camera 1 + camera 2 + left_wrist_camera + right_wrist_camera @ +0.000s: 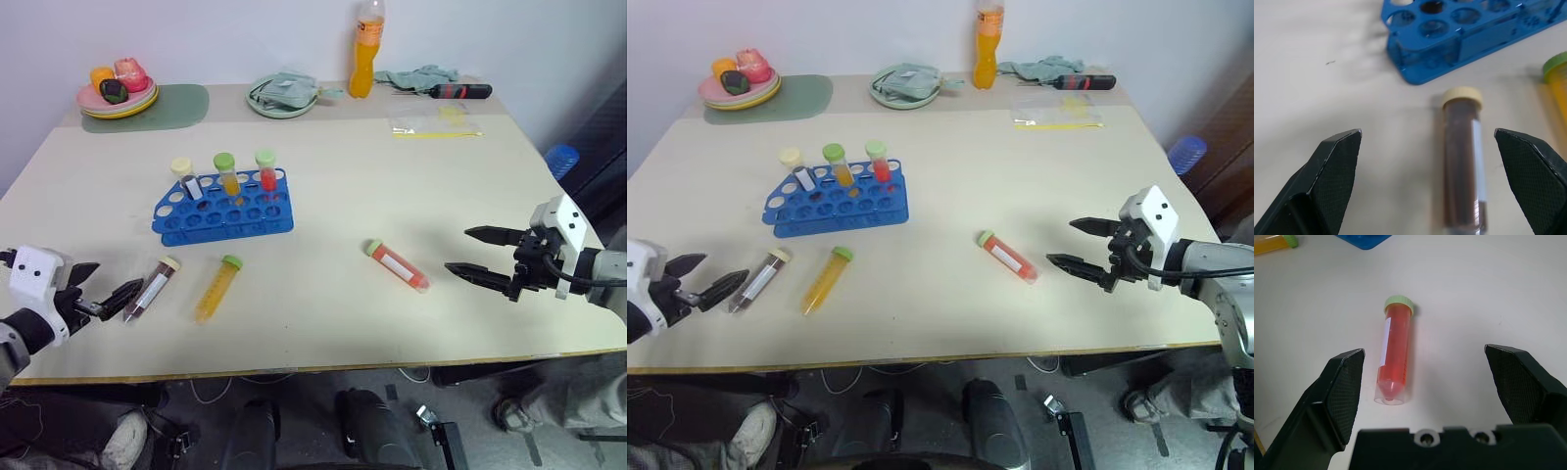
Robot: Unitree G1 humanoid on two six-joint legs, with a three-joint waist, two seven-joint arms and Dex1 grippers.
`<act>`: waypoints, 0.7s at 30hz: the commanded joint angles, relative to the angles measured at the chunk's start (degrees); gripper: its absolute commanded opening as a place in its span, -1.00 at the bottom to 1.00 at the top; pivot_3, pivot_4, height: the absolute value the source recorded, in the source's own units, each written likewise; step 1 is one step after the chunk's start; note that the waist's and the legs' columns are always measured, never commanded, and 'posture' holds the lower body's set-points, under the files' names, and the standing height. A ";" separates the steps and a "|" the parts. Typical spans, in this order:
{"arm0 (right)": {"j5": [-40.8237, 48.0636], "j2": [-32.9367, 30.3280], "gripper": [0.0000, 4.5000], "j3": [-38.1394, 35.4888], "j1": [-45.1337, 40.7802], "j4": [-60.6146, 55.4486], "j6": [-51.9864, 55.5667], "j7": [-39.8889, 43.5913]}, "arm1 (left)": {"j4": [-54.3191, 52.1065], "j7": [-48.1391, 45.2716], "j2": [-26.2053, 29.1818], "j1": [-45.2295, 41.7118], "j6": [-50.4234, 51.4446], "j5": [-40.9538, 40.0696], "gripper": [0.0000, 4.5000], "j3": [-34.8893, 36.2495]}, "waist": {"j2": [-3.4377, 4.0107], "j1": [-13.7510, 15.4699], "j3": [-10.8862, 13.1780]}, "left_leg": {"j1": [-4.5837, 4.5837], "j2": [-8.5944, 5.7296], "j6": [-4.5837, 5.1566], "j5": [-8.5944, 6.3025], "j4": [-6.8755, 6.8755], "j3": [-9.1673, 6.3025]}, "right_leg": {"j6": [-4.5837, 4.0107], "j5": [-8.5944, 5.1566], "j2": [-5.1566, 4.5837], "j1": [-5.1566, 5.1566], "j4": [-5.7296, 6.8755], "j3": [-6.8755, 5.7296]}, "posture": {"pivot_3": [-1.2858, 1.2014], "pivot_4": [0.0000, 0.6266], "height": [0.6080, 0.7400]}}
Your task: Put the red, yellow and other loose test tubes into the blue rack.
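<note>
Looking down from the head: three loose tubes on the table, toward its near edge. Dark tube [150, 290] nearest the left corner, yellow tube [217, 288] just beside it, red tube [398, 265] toward the right. Blue rack [223, 217] behind them, already holding three upright tubes. Left gripper [103, 295] and right gripper [478, 256] both spread wide, holding nothing.

Left wrist: dark tube lying between the open fingers [1334, 164], untouched.

Right wrist: red tube ahead of the open fingers [1347, 382]. Probably light, rigid, smooth plastic, apt to roll; best pinched across mid-barrel.
</note>
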 commanded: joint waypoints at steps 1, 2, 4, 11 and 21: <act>-0.16 -0.77 0.93 0.36 -1.84 -1.13 -0.02 -0.27 | -1.45 0.58 -0.38 0.07 -0.32 -0.35 1.00 1.17 | 0.00 -0.13 0.00 | 0.00 0.00 0.00 0.00 0.00 0.00 | 0.00 0.00 0.00 0.00 0.00 0.00 | 0.03 -0.52 1.00; -0.30 -0.59 0.93 0.80 -2.12 -1.35 0.12 -0.47 | -1.82 0.91 -0.78 0.10 -0.45 -0.36 1.00 1.02 | 0.00 -0.15 0.00 | 0.01 0.01 0.00 0.00 0.00 0.00 | 0.00 0.00 0.01 0.00 0.00 0.00 | 0.03 -0.52 1.00; -0.36 -0.46 0.93 1.34 -2.53 -1.68 0.31 -0.64 | -2.52 1.46 -1.39 -0.08 -0.23 -0.79 1.00 1.00 | 0.00 -0.05 0.00 | 0.01 0.01 0.00 0.00 0.00 0.00 | 0.00 0.00 0.01 0.00 0.00 0.00 | 0.03 -0.52 1.00; 0.14 0.20 0.93 3.97 -6.60 -5.42 5.54 -5.19 | -5.11 0.58 -1.65 -3.75 0.89 -3.25 1.00 -2.45 | 0.00 0.10 0.00 | -0.01 0.00 0.00 0.00 0.01 -0.01 | 0.00 0.00 0.00 0.00 0.00 0.00 | 0.03 -0.52 1.00; -2.16 -2.49 0.93 22.07 -24.33 -12.68 40.55 -16.08 | -14.35 -8.32 -0.49 -14.81 0.32 -0.86 1.00 -31.18 | 0.08 -0.44 0.02 | 0.02 -0.02 0.00 0.00 0.03 0.01 | -0.01 0.02 0.02 -0.02 0.04 0.07 | 0.03 -0.52 1.00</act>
